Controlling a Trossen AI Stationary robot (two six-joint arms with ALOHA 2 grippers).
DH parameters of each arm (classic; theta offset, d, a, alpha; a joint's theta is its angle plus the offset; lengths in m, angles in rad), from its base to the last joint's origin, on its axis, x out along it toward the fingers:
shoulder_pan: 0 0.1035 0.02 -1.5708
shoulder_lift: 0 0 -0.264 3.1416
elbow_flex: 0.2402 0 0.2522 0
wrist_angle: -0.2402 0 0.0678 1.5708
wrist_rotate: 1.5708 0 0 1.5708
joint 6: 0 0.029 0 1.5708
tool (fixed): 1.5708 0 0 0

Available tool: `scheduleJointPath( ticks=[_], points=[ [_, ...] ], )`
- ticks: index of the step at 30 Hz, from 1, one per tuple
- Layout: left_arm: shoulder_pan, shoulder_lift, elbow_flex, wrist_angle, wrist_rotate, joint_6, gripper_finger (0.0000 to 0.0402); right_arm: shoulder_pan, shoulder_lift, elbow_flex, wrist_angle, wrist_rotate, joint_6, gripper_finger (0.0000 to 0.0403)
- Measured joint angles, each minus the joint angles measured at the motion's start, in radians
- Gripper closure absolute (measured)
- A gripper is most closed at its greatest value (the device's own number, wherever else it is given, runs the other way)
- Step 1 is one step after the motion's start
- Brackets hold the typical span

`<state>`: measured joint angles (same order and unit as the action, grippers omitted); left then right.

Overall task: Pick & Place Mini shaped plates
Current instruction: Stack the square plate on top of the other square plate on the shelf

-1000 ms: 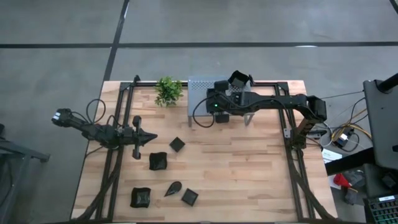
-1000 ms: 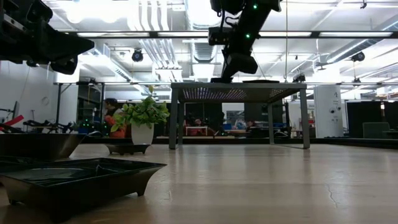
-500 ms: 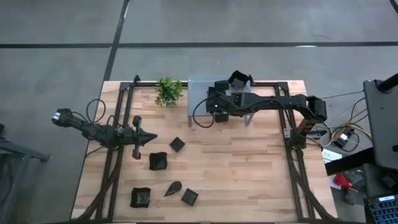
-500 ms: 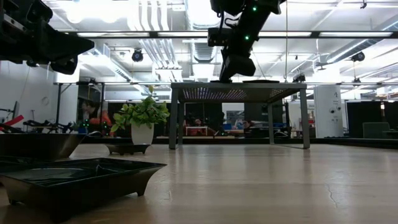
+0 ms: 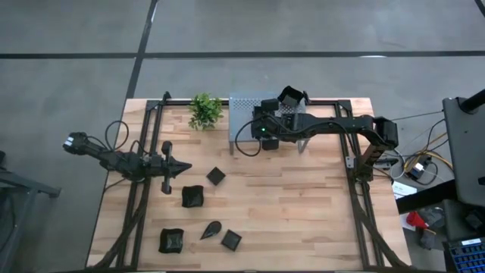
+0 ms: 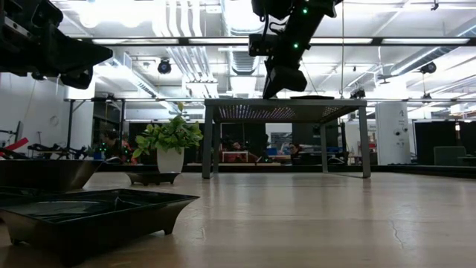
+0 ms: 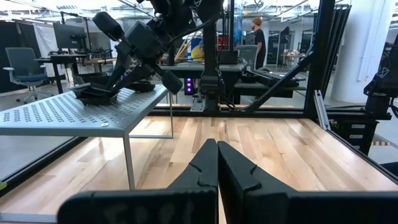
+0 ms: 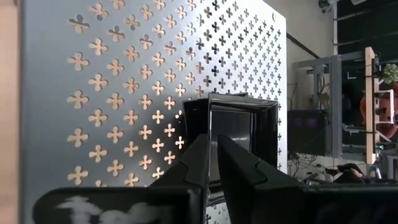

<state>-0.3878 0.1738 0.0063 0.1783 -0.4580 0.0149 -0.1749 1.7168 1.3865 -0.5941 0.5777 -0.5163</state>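
Right arm stretches in from the table's right edge toward the far middle, wrist angled downward, and the right gripper (image 8: pixel 211 163) has its two dark fingers (image 8: pixel 196 163) nearly together with a narrow gap showing between them. Left arm waits well above the table over the left side, and the left gripper (image 7: pixel 217 163) points inward with both fingers pressed flat together.

From above, a plate on the shelf shows beside my right hand (image 5: pixel 267 130); nearest plate (image 6: pixel 89 212) runs off the low view's edge.
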Motion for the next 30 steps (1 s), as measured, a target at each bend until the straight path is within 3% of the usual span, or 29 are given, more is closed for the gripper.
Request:
scheduleJointPath(
  ticks=[4,17,22,30],
  points=[
    [0.000,0.000,0.000,0.000,0.000,0.000,0.0401,0.000,0.000,0.000,-0.002,-0.001,0.001,0.0392],
    [0.000,0.000,0.000,0.000,0.000,0.000,0.0401,0.034,0.000,-0.001,-0.002,0.001,-0.014,0.0395],
    [0.000,0.000,0.000,0.000,0.000,0.000,0.0401,0.040,-0.001,-0.001,0.006,0.120,-0.020,0.0394],
    [0.000,0.000,0.000,0.000,0.000,0.000,0.0401,0.002,-0.005,0.002,0.066,0.130,-0.067,0.0395]
  ],
)
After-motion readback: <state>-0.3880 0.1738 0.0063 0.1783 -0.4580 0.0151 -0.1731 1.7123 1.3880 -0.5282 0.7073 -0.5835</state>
